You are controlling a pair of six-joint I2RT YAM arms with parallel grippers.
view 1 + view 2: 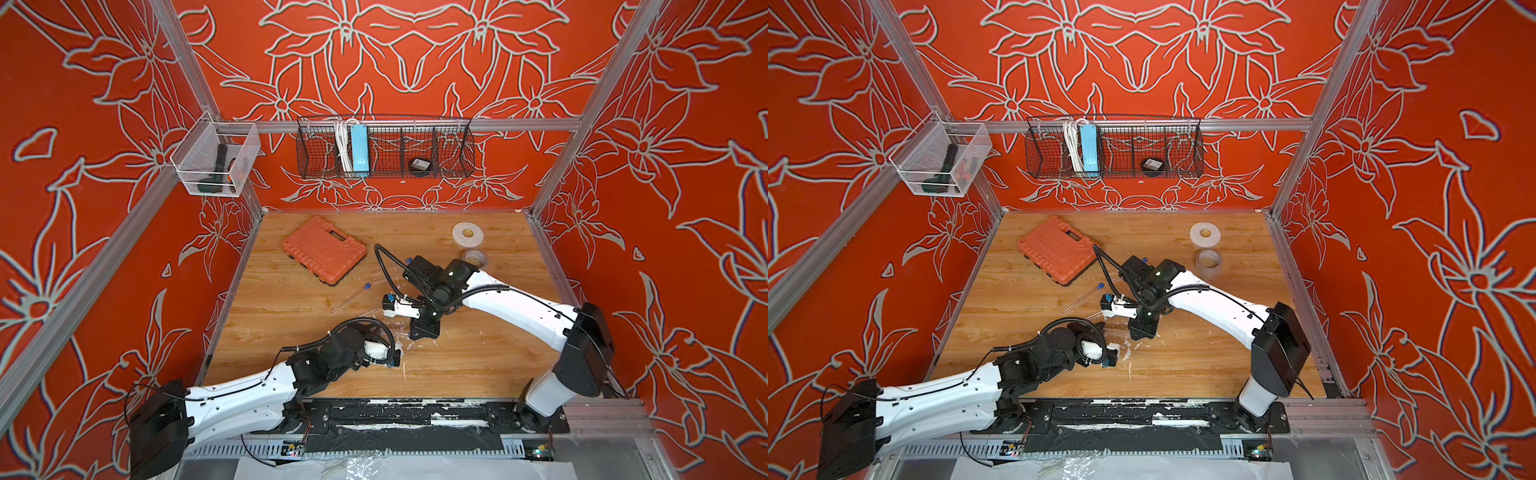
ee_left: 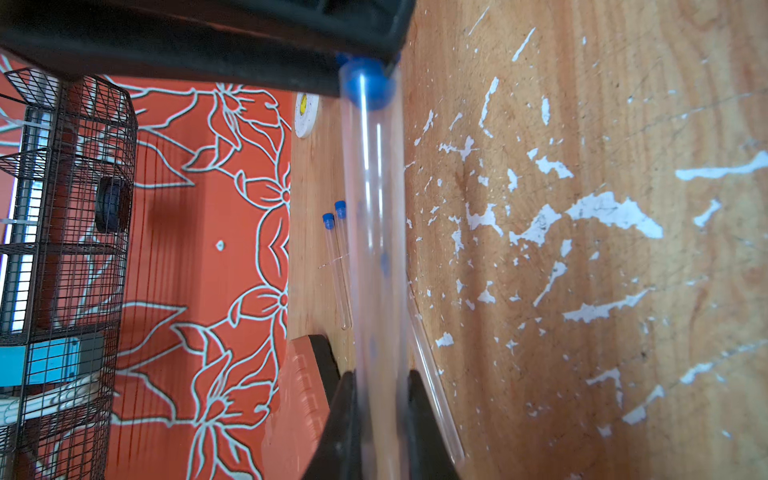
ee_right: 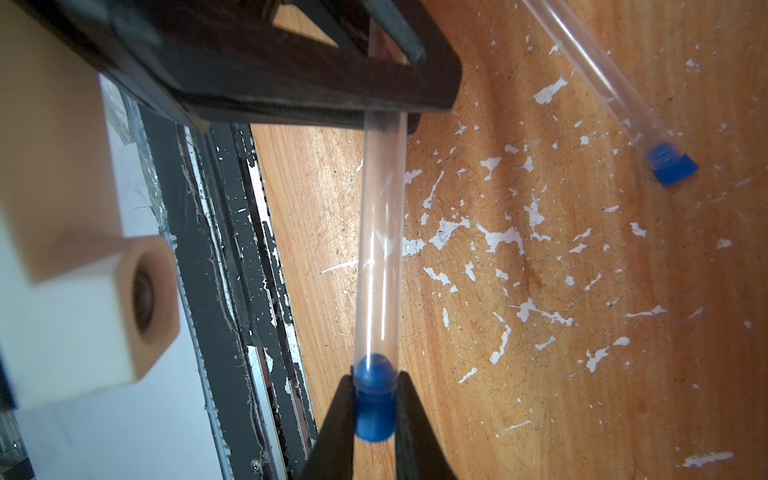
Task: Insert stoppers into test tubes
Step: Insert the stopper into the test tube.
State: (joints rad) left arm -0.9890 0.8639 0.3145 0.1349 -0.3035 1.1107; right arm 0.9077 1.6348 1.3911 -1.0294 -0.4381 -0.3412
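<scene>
Midway over the wooden table [image 1: 266,316], a little toward the edge where the arms are mounted, the left gripper [image 2: 381,386] is clamped on a clear test tube [image 3: 380,232], its black fingers [image 2: 345,399] pinching the tube on both sides and holding it off the wood. The right gripper [image 3: 375,397] is closed on a blue stopper [image 3: 375,417]. The stopper's narrow end sits inside the tube's mouth, so the two grippers face each other along the tube. A second tube [image 3: 602,79], with its own blue cap [image 3: 671,166] in place, lies flat on the table near the held one. Two more capped tubes [image 2: 334,266] lie side by side near the orange case [image 1: 324,249], which sits toward the far left corner. Two tape rolls [image 1: 468,235] lie toward the far right corner, well apart from both grippers.
</scene>
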